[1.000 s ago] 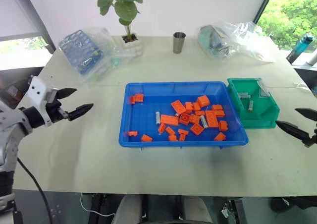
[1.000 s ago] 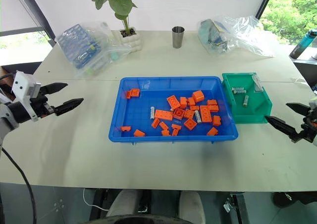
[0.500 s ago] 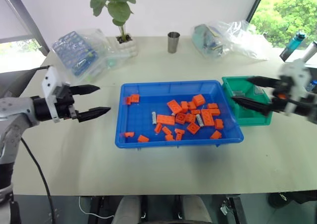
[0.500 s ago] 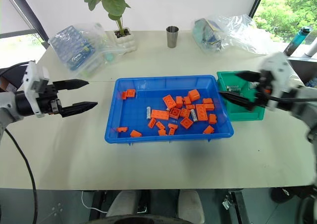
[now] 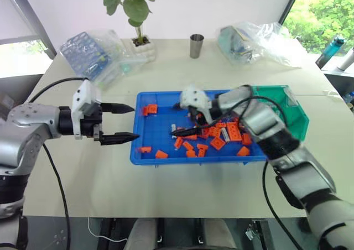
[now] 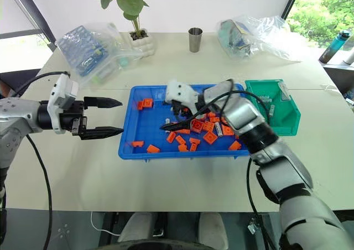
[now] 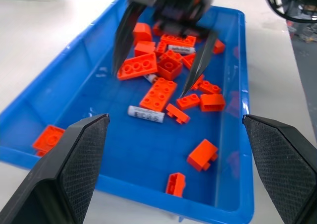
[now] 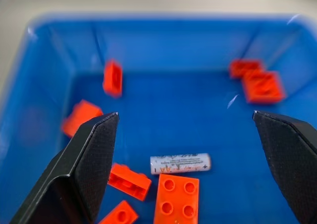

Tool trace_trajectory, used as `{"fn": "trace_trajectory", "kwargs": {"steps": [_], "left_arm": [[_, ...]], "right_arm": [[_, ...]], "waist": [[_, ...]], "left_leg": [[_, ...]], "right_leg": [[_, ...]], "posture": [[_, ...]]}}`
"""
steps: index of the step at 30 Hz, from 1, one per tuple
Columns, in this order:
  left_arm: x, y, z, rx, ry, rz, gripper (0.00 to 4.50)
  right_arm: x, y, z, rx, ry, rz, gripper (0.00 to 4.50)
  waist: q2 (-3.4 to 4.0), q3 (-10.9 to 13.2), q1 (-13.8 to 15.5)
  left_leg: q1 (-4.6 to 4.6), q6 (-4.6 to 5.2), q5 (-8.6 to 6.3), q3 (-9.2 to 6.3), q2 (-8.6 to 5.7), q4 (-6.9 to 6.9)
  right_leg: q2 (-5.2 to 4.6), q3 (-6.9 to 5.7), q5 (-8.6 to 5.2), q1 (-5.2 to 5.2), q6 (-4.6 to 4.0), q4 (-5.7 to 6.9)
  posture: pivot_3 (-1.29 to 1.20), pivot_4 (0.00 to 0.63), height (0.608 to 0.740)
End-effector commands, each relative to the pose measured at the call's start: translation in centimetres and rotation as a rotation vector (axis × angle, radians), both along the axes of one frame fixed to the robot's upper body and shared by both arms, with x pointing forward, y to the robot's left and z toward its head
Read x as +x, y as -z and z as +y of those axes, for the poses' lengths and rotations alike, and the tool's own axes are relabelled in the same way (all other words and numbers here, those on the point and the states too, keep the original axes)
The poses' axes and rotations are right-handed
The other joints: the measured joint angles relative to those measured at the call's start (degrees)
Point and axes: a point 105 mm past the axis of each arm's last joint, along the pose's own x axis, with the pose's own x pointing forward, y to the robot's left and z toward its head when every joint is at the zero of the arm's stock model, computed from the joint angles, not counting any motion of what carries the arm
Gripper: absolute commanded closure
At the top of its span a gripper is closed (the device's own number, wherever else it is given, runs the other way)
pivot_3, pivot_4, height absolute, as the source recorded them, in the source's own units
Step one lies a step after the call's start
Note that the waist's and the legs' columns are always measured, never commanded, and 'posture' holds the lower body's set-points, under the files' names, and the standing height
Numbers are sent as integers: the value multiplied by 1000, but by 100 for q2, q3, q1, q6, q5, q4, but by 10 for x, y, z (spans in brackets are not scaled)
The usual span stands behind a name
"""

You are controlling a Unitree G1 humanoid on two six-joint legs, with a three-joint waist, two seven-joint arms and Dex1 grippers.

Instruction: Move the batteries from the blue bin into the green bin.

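The blue bin lies mid-table, holding orange bricks and batteries. One battery lies flat on the bin floor left of the brick heap, also visible as a battery in the left wrist view. Another battery lies among the bricks. My right gripper hangs open over the bin's middle, its tips just above the first battery and holding nothing. At the bin's left rim my left gripper is open and empty, pointing into the bin. To the right of the blue bin is the green bin.
Along the far edge of the table are a potted plant, a metal cup, crumpled plastic bags and a wrapped blue rack. A water bottle is at the far right. My right arm crosses over the blue bin's right half.
My right arm swung left from the table's right edge, past the green bin, to above the blue bin's middle. My left gripper moved right to the bin's left rim. Both stayed open.
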Motion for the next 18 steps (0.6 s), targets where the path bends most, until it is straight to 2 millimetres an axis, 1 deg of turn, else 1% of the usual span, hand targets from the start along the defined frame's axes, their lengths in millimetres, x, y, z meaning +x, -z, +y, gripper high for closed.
{"fn": "trace_trajectory", "kwargs": {"steps": [1, 4, 9, 18], "left_arm": [[-4, -10, -4, -5, -1, -53, 0], [-8, -9, -4, -6, -9, -54, 0], [-11, -9, -3, -10, -30, -62, 0], [-10, -11, -5, -17, -44, -74, 0]], "right_arm": [[10, -1, 5, -90, -50, -61, 47], [12, 5, 3, -150, -92, -71, 47], [18, 14, 3, -190, -101, -71, 47], [18, 26, 6, -193, -103, -14, 47]], "waist": [[-2, 2, -18], [-2, 3, -32], [-2, 3, -39], [-1, 3, -36]], "left_leg": [[0, 0, 0, 0, 0, 1], [0, -1, 0, -1, 0, 1], [0, -3, 2, -2, 1, 1], [1, -4, 2, -2, 0, 1]], "right_leg": [[0, 0, 0, 0, 0, 1], [0, -1, 0, -2, 0, 2], [0, -1, 0, -2, 0, 2], [0, -2, 0, -1, 0, 2]], "posture": [[0, 150, 716], [0, 150, 716], [0, 150, 716], [0, 150, 716]]}}
